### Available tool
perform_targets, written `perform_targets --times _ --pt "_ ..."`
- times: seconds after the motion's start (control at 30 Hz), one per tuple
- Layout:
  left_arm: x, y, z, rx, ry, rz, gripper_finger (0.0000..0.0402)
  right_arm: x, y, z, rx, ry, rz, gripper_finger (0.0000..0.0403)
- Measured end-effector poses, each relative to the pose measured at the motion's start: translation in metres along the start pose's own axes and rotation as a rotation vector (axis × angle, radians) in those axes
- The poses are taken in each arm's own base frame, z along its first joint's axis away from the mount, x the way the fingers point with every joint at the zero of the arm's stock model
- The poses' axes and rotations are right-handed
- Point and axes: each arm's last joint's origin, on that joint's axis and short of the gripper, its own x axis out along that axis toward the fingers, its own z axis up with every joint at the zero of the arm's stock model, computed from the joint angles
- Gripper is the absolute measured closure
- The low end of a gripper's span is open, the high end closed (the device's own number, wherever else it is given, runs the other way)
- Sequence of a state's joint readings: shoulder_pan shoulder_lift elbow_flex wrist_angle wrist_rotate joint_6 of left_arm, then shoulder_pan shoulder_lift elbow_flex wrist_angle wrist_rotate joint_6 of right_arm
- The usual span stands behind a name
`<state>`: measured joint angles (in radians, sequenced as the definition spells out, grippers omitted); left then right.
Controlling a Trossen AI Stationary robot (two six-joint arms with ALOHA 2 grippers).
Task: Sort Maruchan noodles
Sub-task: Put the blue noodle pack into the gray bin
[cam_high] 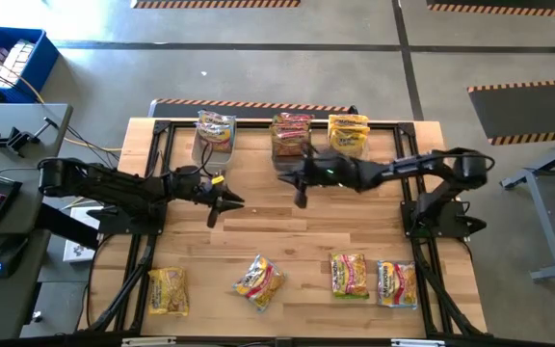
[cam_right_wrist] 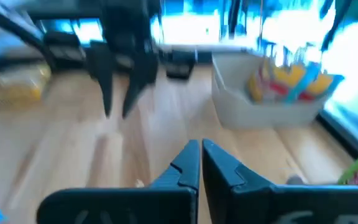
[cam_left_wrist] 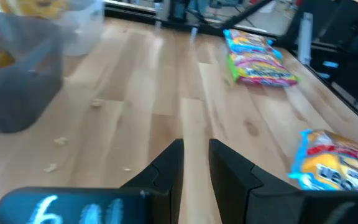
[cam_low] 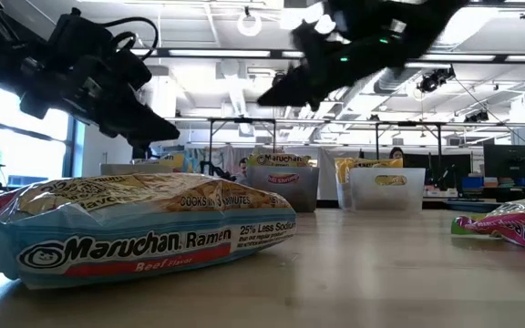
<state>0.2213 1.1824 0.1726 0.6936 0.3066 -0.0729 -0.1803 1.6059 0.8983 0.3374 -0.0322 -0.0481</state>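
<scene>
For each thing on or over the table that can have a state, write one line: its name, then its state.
Left gripper: slightly open, empty, above the table.
Right gripper: shut, empty, above the table.
Left tub: holds packets.
Middle tub: holds packets.
Right tub: holds packets.
Four loose noodle packets: lying flat along the table's near edge, unsorted.

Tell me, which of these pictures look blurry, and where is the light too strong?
Right wrist view: smeared throughout, with the tub and the other arm's hand soft, bright blue glare behind. Left wrist view: mildly blurred. Low view: ceiling lights and the window glare, arms dark silhouettes, the near packet sharp. High view: evenly lit.
</scene>
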Motion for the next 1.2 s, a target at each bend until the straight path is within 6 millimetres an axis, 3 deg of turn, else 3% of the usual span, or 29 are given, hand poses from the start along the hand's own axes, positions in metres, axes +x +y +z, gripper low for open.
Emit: perform_targets --times 0.2,0.4,0.5,0.77,0.97,1.2 --pt "0.003 -0.015 -0.005 -0.018 0.052 -0.076 0.0337 -0.021 0.006 -0.032 -0.001 -0.272 -0.001 0.0402" --pt "0.006 -0.044 -0.02 -0.077 0.2 -0.105 0.0337 -0.028 -0.003 -0.054 0.011 -0.247 -0.026 0.0402" --pt "0.01 -0.064 -0.023 -0.018 0.317 -0.058 0.0337 -0.028 -0.005 -0.058 0.001 -0.228 -0.028 0.0402" --pt "0.015 -0.121 0.003 -0.052 0.445 -0.071 0.0309 -0.028 -0.004 -0.061 -0.01 -0.198 -0.01 0.0402" --pt "0.016 -0.152 -0.005 -0.213 0.542 -0.07 0.0256 -0.028 -0.003 -0.062 -0.005 -0.191 0.016 0.0402" --pt "0.037 -0.19 -0.016 -0.132 0.596 -0.048 0.0214 -0.027 0.003 -0.061 -0.014 -0.195 0.033 0.0402"
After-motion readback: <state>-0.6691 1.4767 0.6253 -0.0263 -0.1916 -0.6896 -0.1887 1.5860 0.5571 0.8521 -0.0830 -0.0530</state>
